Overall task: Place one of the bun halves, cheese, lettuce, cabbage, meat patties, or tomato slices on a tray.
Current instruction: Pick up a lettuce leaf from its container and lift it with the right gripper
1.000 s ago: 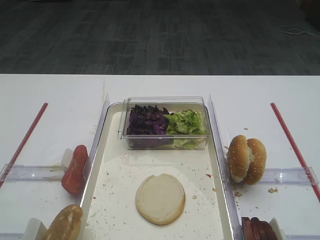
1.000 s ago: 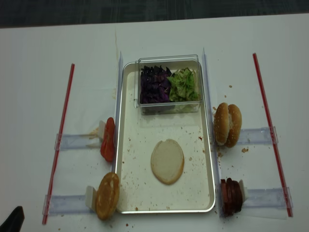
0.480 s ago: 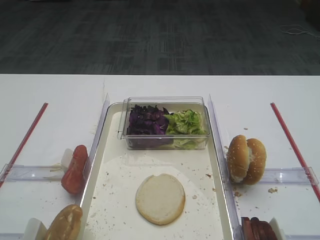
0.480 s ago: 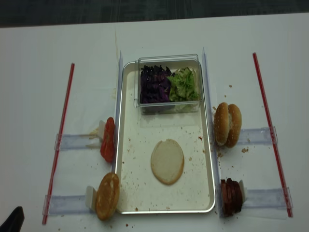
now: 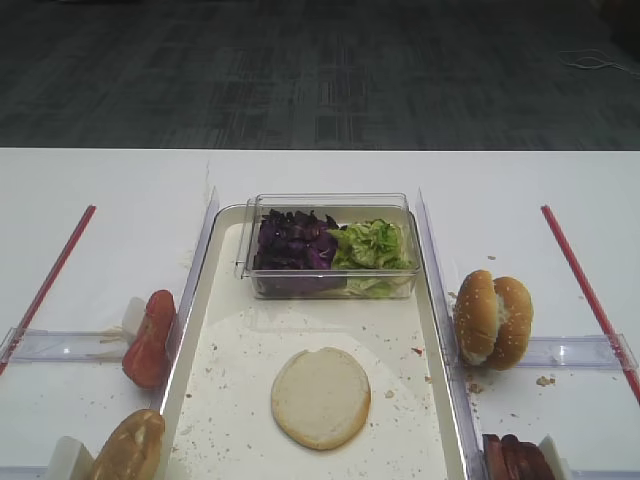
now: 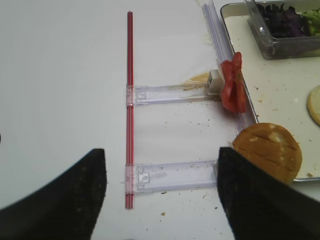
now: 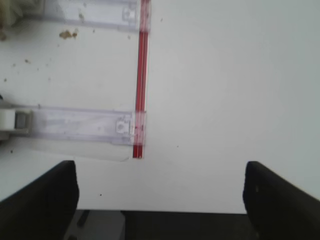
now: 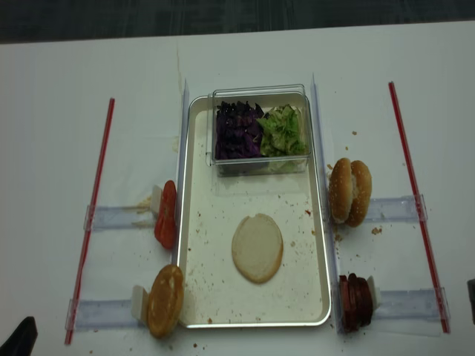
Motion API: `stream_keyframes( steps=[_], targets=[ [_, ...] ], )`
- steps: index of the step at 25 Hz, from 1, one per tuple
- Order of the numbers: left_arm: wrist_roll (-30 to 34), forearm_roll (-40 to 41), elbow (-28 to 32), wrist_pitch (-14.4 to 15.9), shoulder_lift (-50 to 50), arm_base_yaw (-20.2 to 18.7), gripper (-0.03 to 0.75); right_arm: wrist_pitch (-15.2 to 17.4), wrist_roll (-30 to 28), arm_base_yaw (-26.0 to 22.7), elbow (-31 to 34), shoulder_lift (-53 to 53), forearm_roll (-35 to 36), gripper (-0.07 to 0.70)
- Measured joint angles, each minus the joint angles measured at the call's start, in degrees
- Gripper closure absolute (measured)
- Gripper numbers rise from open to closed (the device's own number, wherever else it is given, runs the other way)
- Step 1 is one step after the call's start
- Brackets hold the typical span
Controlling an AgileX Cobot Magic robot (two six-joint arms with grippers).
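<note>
A: Nothing on the table has moved since a second ago; only a dark sliver, probably the right arm, now shows at the right edge of the realsense view.

B: Grippers?

A: Right gripper (image 7: 160, 200) spread wide, empty, over bare table. Left gripper (image 6: 161, 192) also spread, empty.

B: Step?

A: One bun half (image 8: 257, 248) lies cut face up, matte cream, on the crumb-speckled tray (image 8: 194, 222). Next pick is likely the meat patties (image 8: 356, 301), flat dark discs stacked on edge, right of the tray; that calls for a narrow pinch.

White table (image 5: 100, 180); dark grey carpet floor (image 5: 320, 70) behind.
</note>
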Motion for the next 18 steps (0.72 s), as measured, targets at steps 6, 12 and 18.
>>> stream_keyframes(
  steps=[6, 12, 18],
  targets=[
    [0.0, 0.0, 0.0, 0.0, 0.0, 0.0, 0.244, -0.7, -2.6, 0.0, -0.4, 15.7, 4.6, -0.058],
    [0.0, 0.0, 0.0, 0.0, 0.0, 0.0, 0.244, -1.9, -2.7, 0.0, -0.4, 18.8, 4.9, -0.058],
    [0.0, 0.0, 0.0, 0.0, 0.0, 0.0, 0.244, -2.5, -1.9, 0.0, -0.4, 18.9, 5.5, -0.058]
  ],
)
